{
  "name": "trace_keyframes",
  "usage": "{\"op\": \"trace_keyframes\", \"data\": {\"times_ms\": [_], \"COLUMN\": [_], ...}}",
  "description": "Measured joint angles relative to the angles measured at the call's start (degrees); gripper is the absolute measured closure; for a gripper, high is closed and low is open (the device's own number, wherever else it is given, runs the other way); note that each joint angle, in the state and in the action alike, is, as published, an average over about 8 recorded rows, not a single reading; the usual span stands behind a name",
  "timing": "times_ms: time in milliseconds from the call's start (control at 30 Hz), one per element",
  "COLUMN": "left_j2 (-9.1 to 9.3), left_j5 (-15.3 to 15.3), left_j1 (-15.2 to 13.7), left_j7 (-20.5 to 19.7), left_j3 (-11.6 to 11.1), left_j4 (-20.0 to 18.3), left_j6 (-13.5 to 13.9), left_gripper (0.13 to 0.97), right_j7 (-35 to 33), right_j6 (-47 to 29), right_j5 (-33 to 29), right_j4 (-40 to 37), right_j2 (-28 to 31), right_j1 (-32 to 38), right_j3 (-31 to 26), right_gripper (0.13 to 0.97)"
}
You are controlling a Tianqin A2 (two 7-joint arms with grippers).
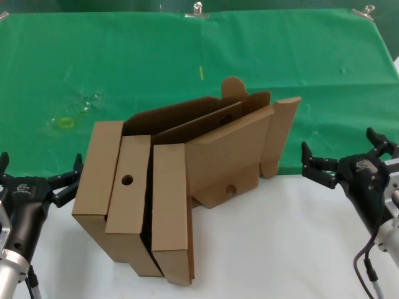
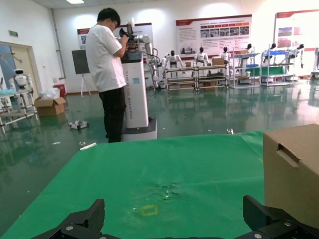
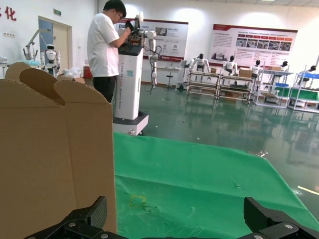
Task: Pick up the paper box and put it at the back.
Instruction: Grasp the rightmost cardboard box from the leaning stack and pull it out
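Nothing of the task appears done yet: the paper box stands in the middle, propped on its edge with lid and flaps spread, straddling the line where the white surface meets the green cloth at the back, and neither hand touches it. Leaning against its near side are other flat cardboard boxes, one with a round hole in its face. The left hand waits low at the left edge with its fingers spread and empty, and the right hand sits at the right edge, likewise released and holding nothing. What is left, by my judgement, is the whole job: reach, grasp, lift and set the box farther onto the cloth. The head view alone shows how the boxes lean together. The wrist views add what it cannot: cardboard close beside each hand, and beyond the cloth a hall where a person stands at a white machine.
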Motion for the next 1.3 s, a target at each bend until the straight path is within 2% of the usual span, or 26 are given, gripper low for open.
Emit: {"op": "trace_keyframes", "data": {"times_ms": [433, 600, 800, 933, 1067, 1300], "left_j2": [0.0, 0.0, 0.0, 0.0, 0.0, 0.0], "left_j5": [0.0, 0.0, 0.0, 0.0, 0.0, 0.0], "left_j1": [0.0, 0.0, 0.0, 0.0, 0.0, 0.0], "left_j7": [0.0, 0.0, 0.0, 0.0, 0.0, 0.0], "left_j3": [0.0, 0.0, 0.0, 0.0, 0.0, 0.0], "left_j4": [0.0, 0.0, 0.0, 0.0, 0.0, 0.0], "left_j6": [0.0, 0.0, 0.0, 0.0, 0.0, 0.0], "left_gripper": [0.132, 0.136, 0.15, 0.187, 0.215, 0.342], "right_j7": [-0.1, -2.8, -9.6, -15.5, -22.1, -28.7], "right_j6": [-0.3, -4.1, -14.5, -23.5, -33.8, -47.7], "right_j5": [-0.1, -0.4, 0.9, 4.6, 9.9, 14.8], "right_j4": [0.1, 0.2, 1.7, 2.2, 0.3, -6.7], "right_j2": [1.1, 2.1, 2.4, 3.0, 3.8, 3.2], "right_j1": [-0.7, -3.2, -7.5, -9.0, -8.3, -4.2], "right_j3": [-0.7, -1.7, -4.4, -7.0, -9.4, -11.0], "right_gripper": [0.129, 0.129, 0.129, 0.129, 0.132, 0.138]}}
